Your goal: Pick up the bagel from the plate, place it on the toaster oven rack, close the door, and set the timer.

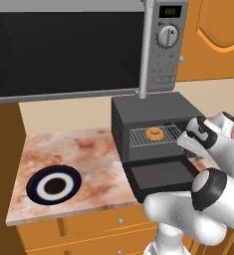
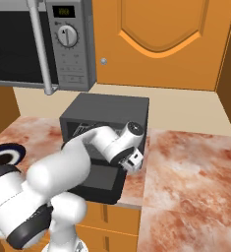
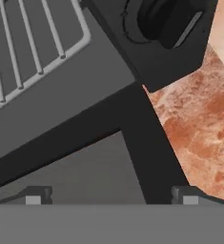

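The bagel [image 1: 154,133] lies on the silver wire rack [image 1: 161,135] inside the dark toaster oven [image 1: 148,107]. Its door [image 1: 161,175] hangs open, folded down flat over the counter's edge. My gripper [image 1: 186,144] is open and holds nothing, just right of the oven's mouth and above the door's right end. In the hand view the fingertips [image 3: 32,199] stand wide apart over the door [image 3: 75,167], with the rack [image 3: 27,52] at the upper left and a black knob [image 3: 166,19] on the oven's front panel above. The plate [image 1: 54,185] sits bare on the counter's left.
A large microwave [image 1: 63,50] with a dial panel [image 1: 167,36] hangs just above the toaster oven. The marble counter [image 2: 190,162] stretches right of the oven. Orange cabinet doors [image 2: 161,39] back the scene. My arm crosses the oven's front in the right base view.
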Robot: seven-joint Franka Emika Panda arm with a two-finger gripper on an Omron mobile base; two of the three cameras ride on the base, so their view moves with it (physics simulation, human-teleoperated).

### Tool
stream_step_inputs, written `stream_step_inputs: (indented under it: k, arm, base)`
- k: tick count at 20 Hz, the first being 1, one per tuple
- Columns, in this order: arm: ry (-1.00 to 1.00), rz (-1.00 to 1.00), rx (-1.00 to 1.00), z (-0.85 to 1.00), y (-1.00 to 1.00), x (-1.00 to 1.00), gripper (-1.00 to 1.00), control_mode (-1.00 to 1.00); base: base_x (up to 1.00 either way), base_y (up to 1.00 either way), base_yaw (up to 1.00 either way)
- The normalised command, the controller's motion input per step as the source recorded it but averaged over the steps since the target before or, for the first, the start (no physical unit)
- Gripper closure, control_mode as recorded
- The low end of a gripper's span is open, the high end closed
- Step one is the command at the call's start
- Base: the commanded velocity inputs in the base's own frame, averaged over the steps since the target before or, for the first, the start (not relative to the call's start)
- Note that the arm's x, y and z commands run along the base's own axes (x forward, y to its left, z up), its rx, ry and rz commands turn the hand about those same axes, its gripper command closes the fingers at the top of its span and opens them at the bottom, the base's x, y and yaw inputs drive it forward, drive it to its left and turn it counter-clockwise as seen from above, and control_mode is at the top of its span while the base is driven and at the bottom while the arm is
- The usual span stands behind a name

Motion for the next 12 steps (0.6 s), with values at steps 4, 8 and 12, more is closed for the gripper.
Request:
stream_step_inputs:
  k: [4, 8, 12]
  arm:
    - [0.00, -0.02, 0.06, 0.35, -0.02, -0.99, -1.00, -1.00]
    - [0.08, -0.04, 0.12, 0.15, -0.14, -0.78, -1.00, -1.00]
    - [0.09, -0.09, 0.11, 0.00, -0.19, -0.60, -1.00, -1.00]
  base:
    - [0.00, 0.00, 0.00]
    - [0.00, 0.00, 0.00]
    - [0.00, 0.00, 0.00]
